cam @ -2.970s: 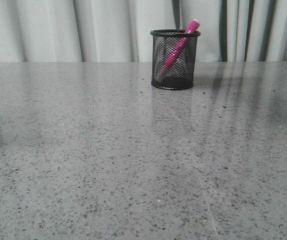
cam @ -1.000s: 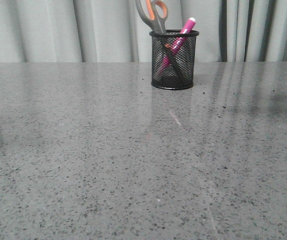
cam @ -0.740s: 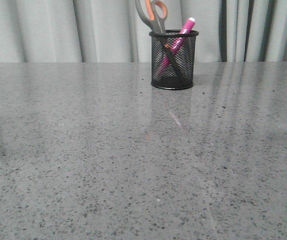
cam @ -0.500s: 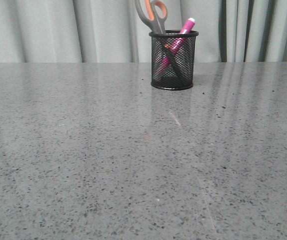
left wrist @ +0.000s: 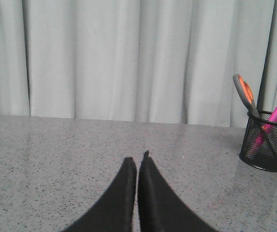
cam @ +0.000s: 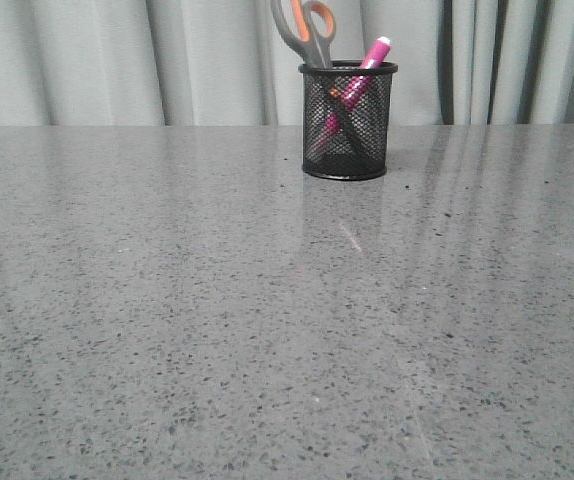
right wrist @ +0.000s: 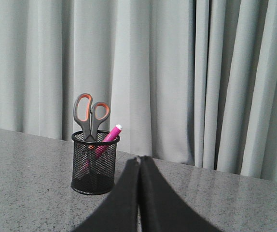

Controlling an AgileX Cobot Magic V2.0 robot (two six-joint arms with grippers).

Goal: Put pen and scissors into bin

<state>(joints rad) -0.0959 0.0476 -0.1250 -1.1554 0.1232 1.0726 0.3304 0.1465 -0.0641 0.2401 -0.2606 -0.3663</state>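
Scissors (cam: 304, 30) and pen (cam: 357, 85) both sit in the bin (cam: 348, 120), so the task looks done as far as these views show. Bin stands upright at the far side of the table (cam: 267, 330), near the grey curtain (cam: 87, 60). Scissors go in blades down, grey and orange handles sticking out above the rim on the left side in the front view. Pen leans the other way, its white tip poking over the rim to the right; the two cross inside the mesh.

Left gripper (left wrist: 137, 164) has its black fingers pressed together with nothing between them, hanging low over bare table, well apart from the bin, which is off to its right side. Right gripper (right wrist: 139, 162) is the same: fingers together, holding nothing, bin off to its left and apart from it. Neither arm shows in the front view.

Nothing left to pick up that I can see; no loose items on the table. Judgement: both placements complete, only remaining bit would be arms going to rest.
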